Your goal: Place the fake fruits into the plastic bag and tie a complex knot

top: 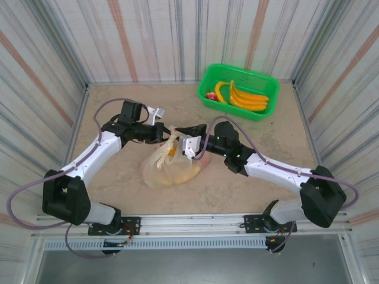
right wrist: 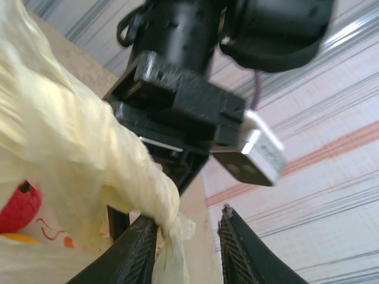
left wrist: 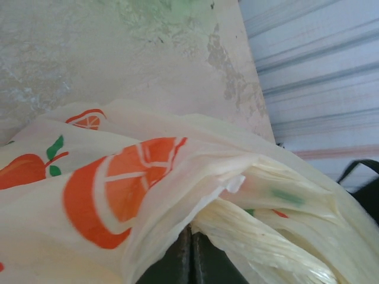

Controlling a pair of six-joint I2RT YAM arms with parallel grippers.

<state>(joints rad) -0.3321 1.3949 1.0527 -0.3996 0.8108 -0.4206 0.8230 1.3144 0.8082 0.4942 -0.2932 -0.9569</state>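
Holding up a bag (top: 172, 168) by its twisted top.
Pinching the bunched top tight with the left tool (top: 164, 132), right tool (top: 188, 143) spread open just beside, around a loose end of the strip (right wrist: 169, 231). Lower down, resting on the middle of the worktop (top: 237, 189), with toy fruits (top: 188, 171) inside. Farther off, at the far right, bananas (top: 249, 97) in a green basket (top: 205, 83).
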